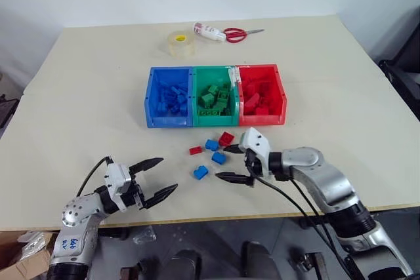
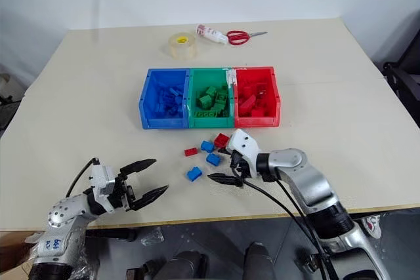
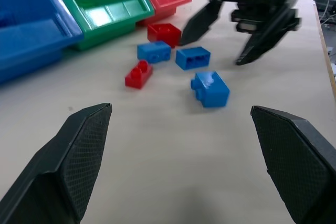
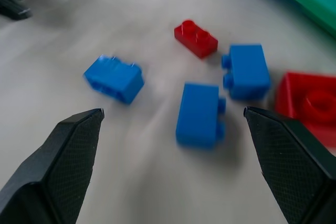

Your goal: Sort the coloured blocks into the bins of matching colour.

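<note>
Claws sit nearest the front edge of the bench [image 1: 79, 96]. The left claw [image 1: 157, 179] hangs low at the near left, its two black fingers spread wide with nothing between them, pointing toward the loose bricks. The right claw [image 1: 232, 162] is near the middle, also spread wide and empty, pointing toward the robot's left; one fingertip lies just beside the larger red brick, the other lower and nearer, to the right of the nearest blue brick.

Five loose bricks lie on the bare bench between the claws and the bins. Nearest is a blue brick [image 1: 201, 172], a little apart from the others. Just beyond it is a second blue brick [image 1: 218, 158], then a third blue brick [image 1: 211, 144] with a small red brick [image 1: 195, 150] to its left and a larger red brick [image 1: 226, 138] to its right, close to the front of the green and red bins.

Beyond the bricks three bins stand side by side, touching, in a row: the blue bin [image 1: 149, 103] on the left with blue pieces inside, the green bin [image 1: 214, 119] in the middle with green pieces, and the red bin [image 1: 281, 100] on the right with red pieces.

At the far side lie a clear tape roll [image 1: 181, 43], a small white bottle [image 1: 208, 31] and red-handled scissors [image 1: 237, 33].
</note>
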Controlling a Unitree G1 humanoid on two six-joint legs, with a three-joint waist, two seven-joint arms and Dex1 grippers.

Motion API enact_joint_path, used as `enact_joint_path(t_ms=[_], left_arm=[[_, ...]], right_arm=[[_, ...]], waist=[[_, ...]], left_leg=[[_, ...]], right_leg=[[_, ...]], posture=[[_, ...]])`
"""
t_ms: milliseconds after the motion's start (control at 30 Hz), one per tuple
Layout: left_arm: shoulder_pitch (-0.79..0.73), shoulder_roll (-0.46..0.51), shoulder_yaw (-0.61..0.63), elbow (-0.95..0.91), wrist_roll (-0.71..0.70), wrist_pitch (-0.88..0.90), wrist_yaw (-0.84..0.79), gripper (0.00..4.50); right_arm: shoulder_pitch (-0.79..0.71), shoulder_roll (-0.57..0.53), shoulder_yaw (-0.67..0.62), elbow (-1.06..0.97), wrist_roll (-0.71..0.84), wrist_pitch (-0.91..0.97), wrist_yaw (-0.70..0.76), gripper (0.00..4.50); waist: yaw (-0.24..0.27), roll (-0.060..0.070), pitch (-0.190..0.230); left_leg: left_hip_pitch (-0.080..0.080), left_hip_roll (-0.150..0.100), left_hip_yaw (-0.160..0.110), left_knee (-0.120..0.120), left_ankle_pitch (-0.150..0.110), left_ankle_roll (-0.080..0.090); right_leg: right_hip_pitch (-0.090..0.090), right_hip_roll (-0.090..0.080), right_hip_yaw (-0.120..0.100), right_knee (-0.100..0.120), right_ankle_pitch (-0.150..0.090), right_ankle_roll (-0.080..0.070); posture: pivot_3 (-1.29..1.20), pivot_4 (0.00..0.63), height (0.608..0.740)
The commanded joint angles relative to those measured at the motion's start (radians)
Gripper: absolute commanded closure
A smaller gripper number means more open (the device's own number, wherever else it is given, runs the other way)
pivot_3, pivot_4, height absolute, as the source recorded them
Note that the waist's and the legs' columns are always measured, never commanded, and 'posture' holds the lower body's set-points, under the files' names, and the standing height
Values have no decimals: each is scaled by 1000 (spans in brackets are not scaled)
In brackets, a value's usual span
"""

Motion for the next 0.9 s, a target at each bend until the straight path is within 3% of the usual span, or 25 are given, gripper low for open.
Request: enact_joint_path(t_ms=[33, 133, 400, 633, 900], left_arm=[[21, 7, 18, -60, -5, -12, 18, 0], [35, 7, 19, -74, -5, -12, 30, 0], [38, 2, 8, -81, -5, -12, 40, 0], [-2, -6, -10, -50, -1, -11, 35, 0], [-37, -22, -26, -19, 8, -19, 31, 0]], right_arm=[[-26, 35, 26, 40, -30, -52, 0, 34], [-22, 45, 35, 56, -43, -66, 10, 616], [-11, 29, -6, 21, -37, -81, 12, 3439], [-11, 6, -39, -39, -14, -54, 16, 3565], [-118, 103, -75, 29, 0, -67, -33, 3565]], waist=[[0, 0, 0], [-1, 0, 0], [-1, 0, 0], [0, 0, 0], [-6, 0, 0]], left_leg=[[0, 0, 0, 0, 0, 0], [0, 0, 0, 0, 0, 0], [1, 0, 0, 0, 0, 0], [0, 0, 0, 0, 0, 0], [1, 0, 1, -1, 0, 0]], right_leg=[[0, 0, 0, 0, 0, 0], [0, 0, 0, 0, 0, 0], [0, 0, 0, 1, 0, 0], [0, 0, 0, 0, 0, 0], [-1, 0, 0, 1, 0, 0]], posture=[[0, 150, 740], [0, 150, 740], [0, 150, 740], [0, 150, 740], [0, 150, 740]])
